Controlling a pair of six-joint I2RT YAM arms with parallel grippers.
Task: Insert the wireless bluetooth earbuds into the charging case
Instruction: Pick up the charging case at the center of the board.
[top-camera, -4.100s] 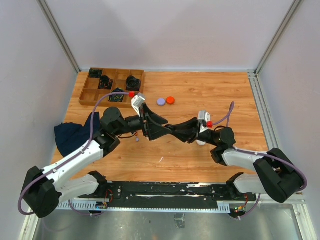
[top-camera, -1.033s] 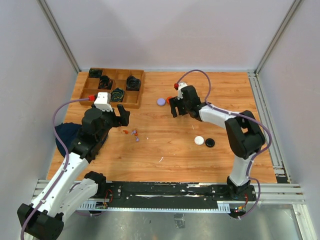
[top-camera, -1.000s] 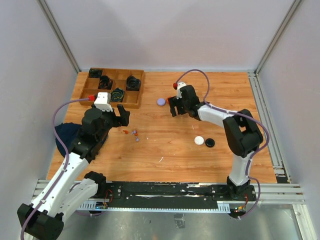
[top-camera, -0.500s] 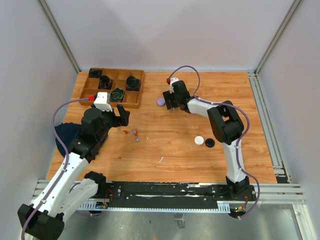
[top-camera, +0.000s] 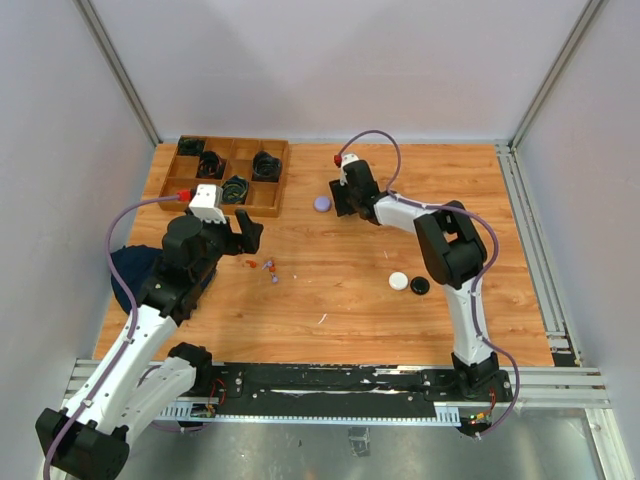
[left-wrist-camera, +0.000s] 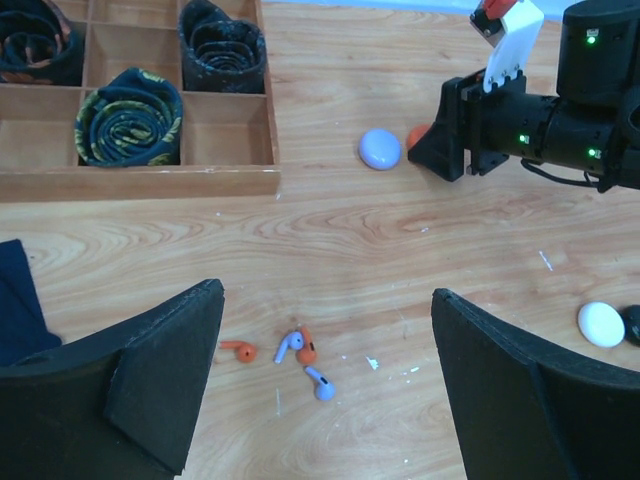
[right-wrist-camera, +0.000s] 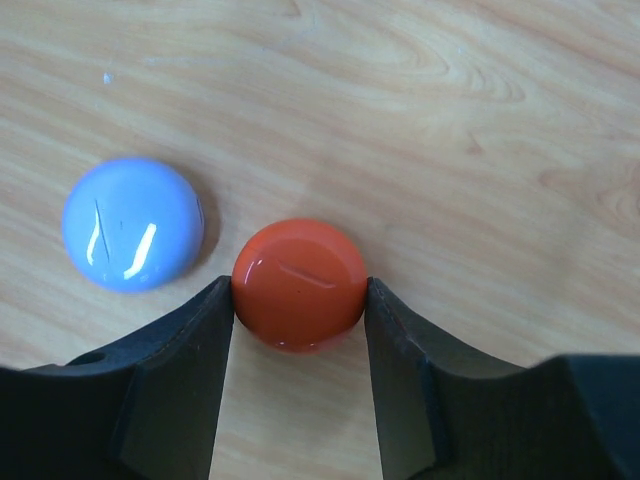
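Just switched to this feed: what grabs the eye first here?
The right pincer pinching the orange round case at the far middle of the table, a lilac round case just beside it. Then the loose earbuds, orange and lilac, scattered in front of the open left pincer.

Coiled black cables (left-wrist-camera: 128, 122) lie in the wooden tray's (left-wrist-camera: 140, 183) compartments.

An orange case (right-wrist-camera: 299, 285), a lilac case (right-wrist-camera: 130, 224), orange and purple earbuds (left-wrist-camera: 305, 350).
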